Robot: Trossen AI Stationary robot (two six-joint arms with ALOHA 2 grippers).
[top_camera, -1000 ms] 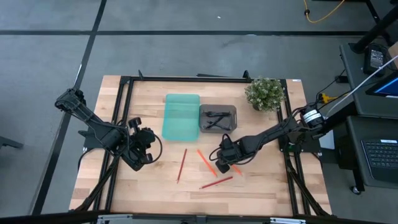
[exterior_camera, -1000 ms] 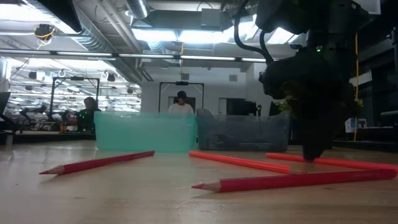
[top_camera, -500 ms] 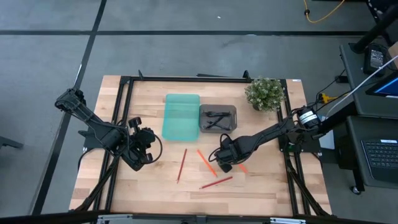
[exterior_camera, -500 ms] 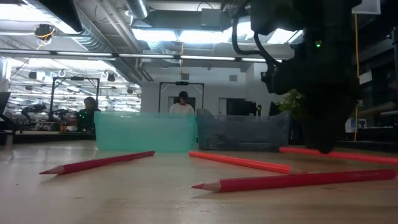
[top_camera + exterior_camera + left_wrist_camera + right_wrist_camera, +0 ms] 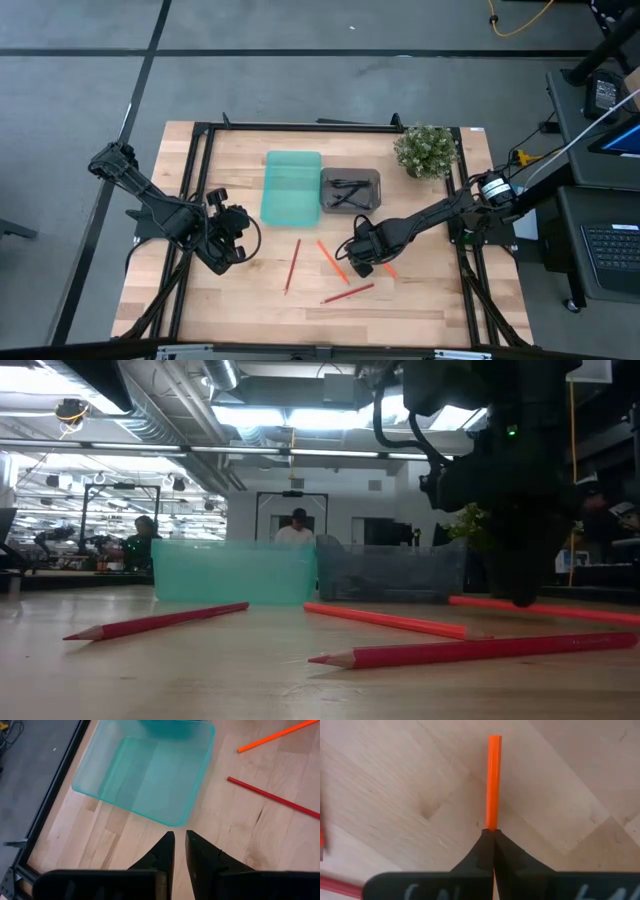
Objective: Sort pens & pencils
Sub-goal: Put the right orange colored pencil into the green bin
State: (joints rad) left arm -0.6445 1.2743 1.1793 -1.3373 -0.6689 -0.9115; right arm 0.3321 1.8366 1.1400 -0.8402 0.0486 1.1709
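Observation:
My right gripper [image 5: 362, 262] is shut on an orange pencil [image 5: 493, 780] right of the table's middle; in the low view that pencil [image 5: 570, 609] hangs just above the wood. Flat on the table lie a red pencil [image 5: 291, 265], an orange one [image 5: 332, 260] and another red one [image 5: 348, 293]. Black pens [image 5: 347, 190] lie in the grey tray [image 5: 372, 203], which stands beside the teal tray [image 5: 291, 187]. My left gripper [image 5: 180, 837] hovers at the table's left, near the teal tray [image 5: 145, 775], with a narrow gap between its fingers and nothing in it. My right gripper pinches the orange pencil's shaft [image 5: 492, 826] between its two fingertips. The fingers come from above, pointing down, and lie across the pencil. The pencil is about level and lifted just clear of the table, sticking out on both sides of the fingers [image 5: 522, 592].
A potted plant [image 5: 425, 150] stands at the far right corner. Black frame rails [image 5: 195, 180] run along the table's left, right and far sides. Bare wood lies between the pencils and the near edge. People show in the room beyond the table.
My right gripper has risen a little with the orange pencil. The pencil lay on the table a second ago and now hangs level just above it. The other pencils have not moved.

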